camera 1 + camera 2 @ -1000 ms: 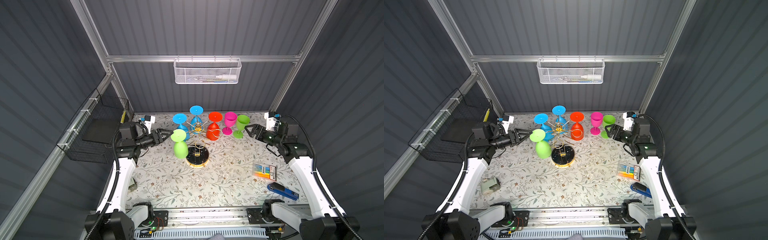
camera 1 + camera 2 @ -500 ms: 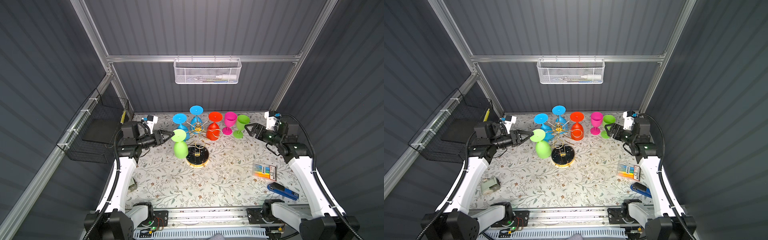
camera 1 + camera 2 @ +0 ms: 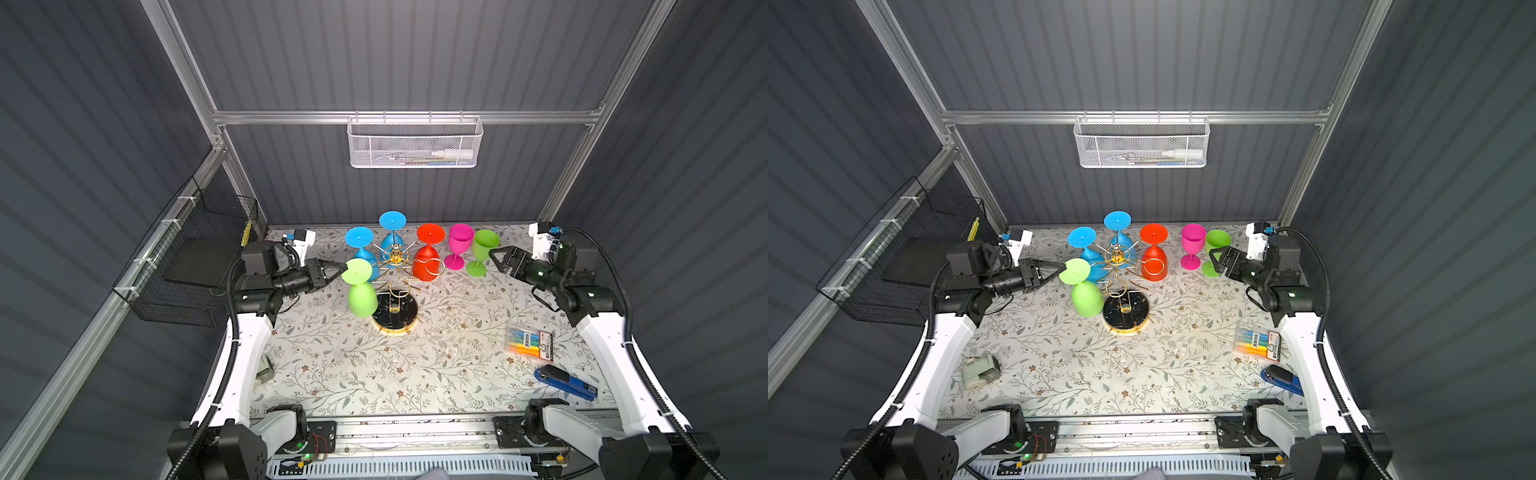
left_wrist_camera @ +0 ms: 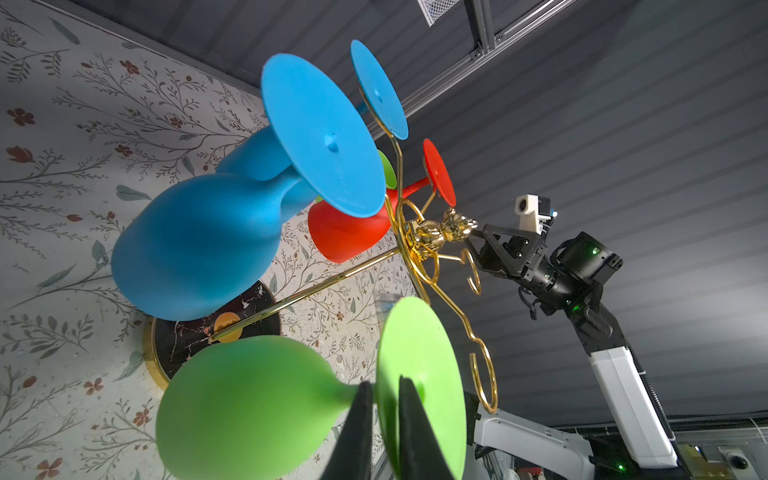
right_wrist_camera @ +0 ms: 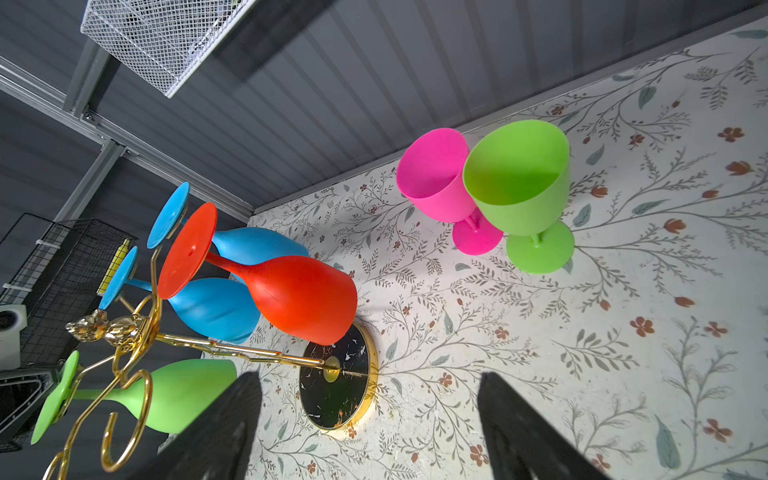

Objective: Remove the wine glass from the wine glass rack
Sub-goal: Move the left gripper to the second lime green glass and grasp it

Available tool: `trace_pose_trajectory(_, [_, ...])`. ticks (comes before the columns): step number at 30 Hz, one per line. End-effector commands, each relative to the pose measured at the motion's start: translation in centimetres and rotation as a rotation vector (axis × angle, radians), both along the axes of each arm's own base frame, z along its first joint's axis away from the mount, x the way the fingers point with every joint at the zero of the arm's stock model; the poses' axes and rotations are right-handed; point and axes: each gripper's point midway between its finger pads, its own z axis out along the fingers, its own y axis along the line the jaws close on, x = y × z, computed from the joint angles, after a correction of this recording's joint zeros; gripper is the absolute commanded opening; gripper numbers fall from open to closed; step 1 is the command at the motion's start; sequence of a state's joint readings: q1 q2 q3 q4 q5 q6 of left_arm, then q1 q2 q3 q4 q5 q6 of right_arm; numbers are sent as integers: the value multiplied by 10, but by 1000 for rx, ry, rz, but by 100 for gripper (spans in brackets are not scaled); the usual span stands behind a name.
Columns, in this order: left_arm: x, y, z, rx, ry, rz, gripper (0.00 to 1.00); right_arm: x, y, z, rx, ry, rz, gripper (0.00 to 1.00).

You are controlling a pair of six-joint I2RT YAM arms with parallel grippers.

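Wine glass (image 3: 362,297), lime green, hangs upside down on gold rack (image 3: 400,316).

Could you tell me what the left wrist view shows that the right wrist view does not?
Left wrist only: the left gripper shut, close up, on the foot of the hanging green wine glass, and the right arm's white forearm. Right wrist only: the pink glass standing on the table, and the black wire basket. Both: the wine glass rack, its two blue glasses and red glass, and the open right gripper.
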State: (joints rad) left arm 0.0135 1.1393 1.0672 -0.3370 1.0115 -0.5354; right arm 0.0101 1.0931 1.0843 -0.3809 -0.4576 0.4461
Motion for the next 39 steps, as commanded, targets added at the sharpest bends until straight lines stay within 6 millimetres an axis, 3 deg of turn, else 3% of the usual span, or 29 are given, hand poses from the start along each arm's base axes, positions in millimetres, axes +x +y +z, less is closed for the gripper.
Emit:
trace_pose_trajectory(1, [-3, -3, 13, -8, -19, -22, 9, -1, 3, -1, 6, -3, 12, 84])
trace_pose_trajectory(11, [-5, -4, 19, -19, -12, -21, 5, -1, 4, -2, 11, 2, 13, 84])
trace_pose_trajectory(13, [-4, -4, 20, -27, -5, -20, 0, -1, 4, -2, 12, 2, 14, 84])
trace_pose_trajectory(25, [-6, -7, 48, -86, -40, -45, 0, -7, 3, 6, 12, -21, 6, 84])
trace_pose_trajectory(39, [-6, -12, 56, -121, -33, -69, 0, -11, 2, 15, 9, -42, 6, 85])
